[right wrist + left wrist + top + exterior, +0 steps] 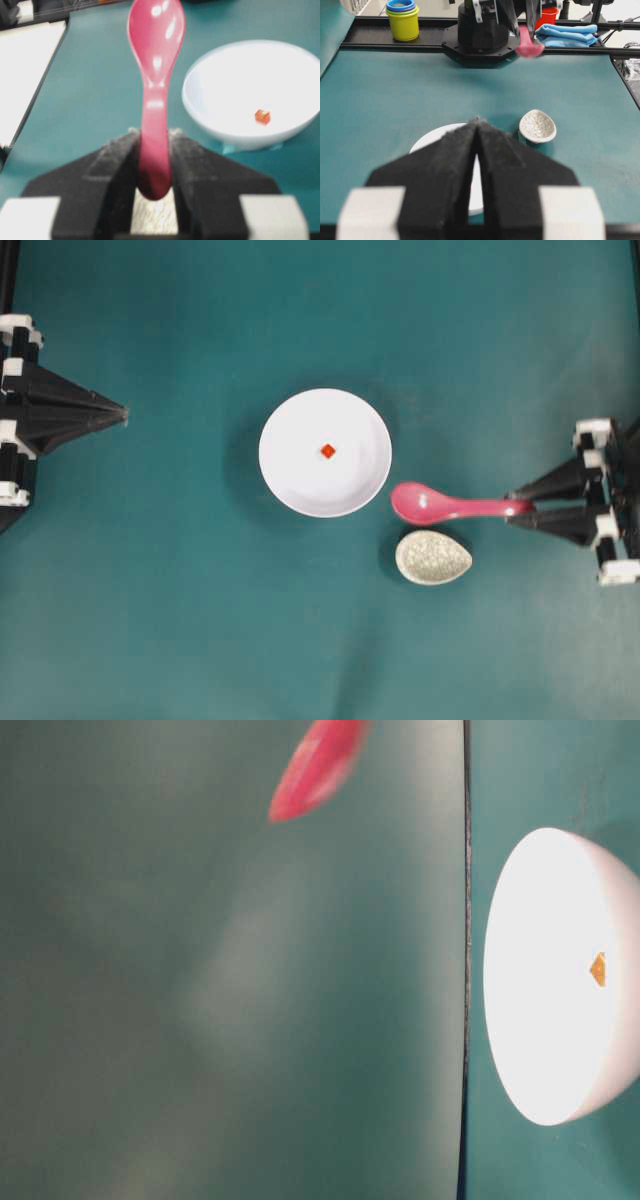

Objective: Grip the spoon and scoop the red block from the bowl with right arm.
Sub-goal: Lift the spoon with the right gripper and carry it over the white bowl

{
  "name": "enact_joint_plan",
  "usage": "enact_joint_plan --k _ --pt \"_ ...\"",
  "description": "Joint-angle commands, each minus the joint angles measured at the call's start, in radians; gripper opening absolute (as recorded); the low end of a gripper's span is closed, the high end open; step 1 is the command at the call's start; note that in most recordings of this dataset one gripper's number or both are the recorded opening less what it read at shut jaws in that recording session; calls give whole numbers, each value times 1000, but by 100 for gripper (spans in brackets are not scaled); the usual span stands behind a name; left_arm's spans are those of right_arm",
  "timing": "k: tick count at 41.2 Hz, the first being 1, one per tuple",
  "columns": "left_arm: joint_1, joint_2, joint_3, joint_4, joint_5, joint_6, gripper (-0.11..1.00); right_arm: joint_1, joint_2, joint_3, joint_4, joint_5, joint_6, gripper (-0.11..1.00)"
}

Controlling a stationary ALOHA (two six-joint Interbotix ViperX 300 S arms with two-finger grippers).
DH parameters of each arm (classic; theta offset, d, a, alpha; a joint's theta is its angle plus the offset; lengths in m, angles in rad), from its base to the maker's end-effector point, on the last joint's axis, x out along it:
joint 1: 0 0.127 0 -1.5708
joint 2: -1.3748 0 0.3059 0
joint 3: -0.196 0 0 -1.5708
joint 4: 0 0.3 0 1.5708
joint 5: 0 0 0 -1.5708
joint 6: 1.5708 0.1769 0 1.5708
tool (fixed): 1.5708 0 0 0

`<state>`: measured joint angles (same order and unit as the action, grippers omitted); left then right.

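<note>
My right gripper [520, 511] is shut on the handle of the pink spoon [445, 505], holding it off the table just right of the white bowl [290, 480]. In the right wrist view the spoon [155, 75] points away from the gripper [154, 137], its scoop facing up, left of the bowl [225, 85]. The tiny red block [328, 450] lies near the bowl's middle, also seen as the red block [262, 116]. My left gripper [122, 416] rests shut at the far left, away from the bowl. From the left wrist view the spoon [527, 45] hangs at the far side.
A speckled egg-shaped dish [433, 557] sits on the teal table just below the spoon's scoop. Beyond the table's far edge in the left wrist view stand stacked cups [403, 19], a red cup [549, 15] and a blue cloth [570, 35].
</note>
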<state>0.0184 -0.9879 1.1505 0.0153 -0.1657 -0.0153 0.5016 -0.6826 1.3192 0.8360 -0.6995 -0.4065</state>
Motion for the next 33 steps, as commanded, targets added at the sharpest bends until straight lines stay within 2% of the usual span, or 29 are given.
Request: enact_joint_plan --k 1,6,12,14,20,29,33 --pt "2 9 -26 2 -5 -2 0 -87 -78 -72 -3 129 -32 26" --pt "2 9 -28 2 -3 -2 0 -224 -135 -153 -3 345 -58 26" --pt "2 9 -26 2 -2 0 0 -390 -140 -261 -6 627 -60 26" --pt "2 9 -26 2 0 0 0 -456 -130 -305 -15 742 -60 26" --pt "2 9 -26 2 11 0 0 -571 -106 -396 -54 950 -60 26" --pt "0 9 -26 2 38 0 0 -649 -64 -494 -167 1095 -54 26" --pt "2 8 -26 2 52 0 0 -661 -46 -523 -178 1115 -48 26"
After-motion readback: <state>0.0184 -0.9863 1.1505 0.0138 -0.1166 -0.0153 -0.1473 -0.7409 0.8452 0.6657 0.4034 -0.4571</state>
